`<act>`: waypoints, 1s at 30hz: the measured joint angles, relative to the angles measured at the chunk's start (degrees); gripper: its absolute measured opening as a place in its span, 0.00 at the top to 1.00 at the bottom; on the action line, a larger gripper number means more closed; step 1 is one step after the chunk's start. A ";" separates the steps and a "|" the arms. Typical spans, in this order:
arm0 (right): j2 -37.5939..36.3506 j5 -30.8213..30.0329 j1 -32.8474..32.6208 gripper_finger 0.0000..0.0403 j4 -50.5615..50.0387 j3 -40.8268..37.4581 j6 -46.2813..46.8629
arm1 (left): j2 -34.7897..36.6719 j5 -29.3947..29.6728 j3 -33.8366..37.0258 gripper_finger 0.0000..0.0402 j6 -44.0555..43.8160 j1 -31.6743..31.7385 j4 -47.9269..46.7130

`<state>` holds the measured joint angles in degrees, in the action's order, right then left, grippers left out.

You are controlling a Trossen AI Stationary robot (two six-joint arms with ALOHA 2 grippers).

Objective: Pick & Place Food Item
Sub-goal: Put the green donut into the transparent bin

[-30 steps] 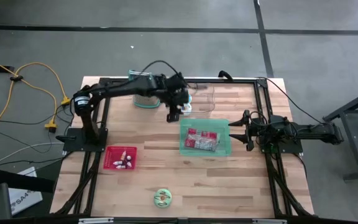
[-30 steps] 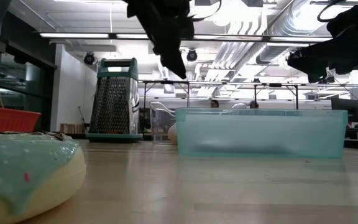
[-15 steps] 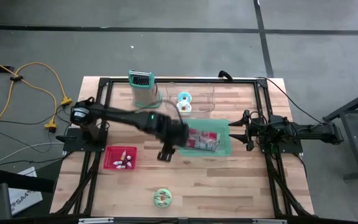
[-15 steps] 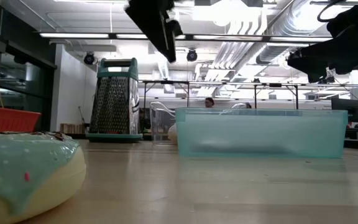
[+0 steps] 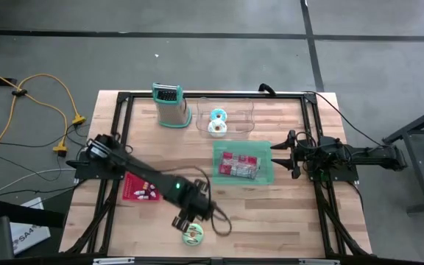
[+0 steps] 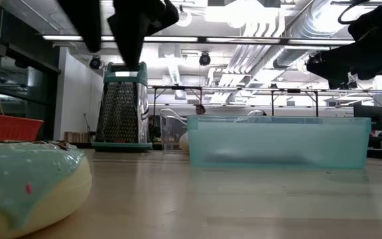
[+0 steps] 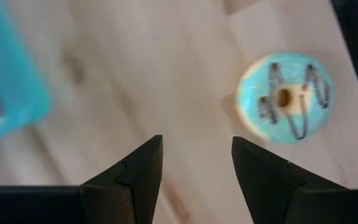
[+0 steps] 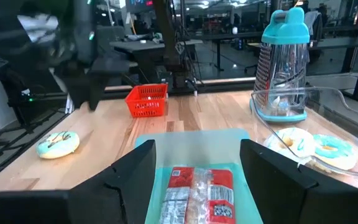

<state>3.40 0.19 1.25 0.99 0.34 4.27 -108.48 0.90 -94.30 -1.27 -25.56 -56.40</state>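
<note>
The left pincer (image 6: 121,30) is cut off by the low view's top edge. The frosted donut (image 6: 25,182) there is blurred and cropped at the left. The red basket's (image 5: 140,190) contents are too small to identify.

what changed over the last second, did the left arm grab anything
The left gripper swung from the far side of the table, by the clear container, across to the near edge; it now hovers open beside the blue donut. It grabbed nothing. The right gripper, open, teal bin, grater, red basket and the donuts stayed put.
</note>
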 joint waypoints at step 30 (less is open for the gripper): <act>0.69 -0.01 0.00 0.45 -0.04 0.00 0.00 | -9.41 -1.53 0.07 0.54 -6.98 -7.84 10.66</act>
<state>4.09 0.19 1.25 0.95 0.34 4.27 -117.89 -0.63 -94.24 -8.26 -33.40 -45.75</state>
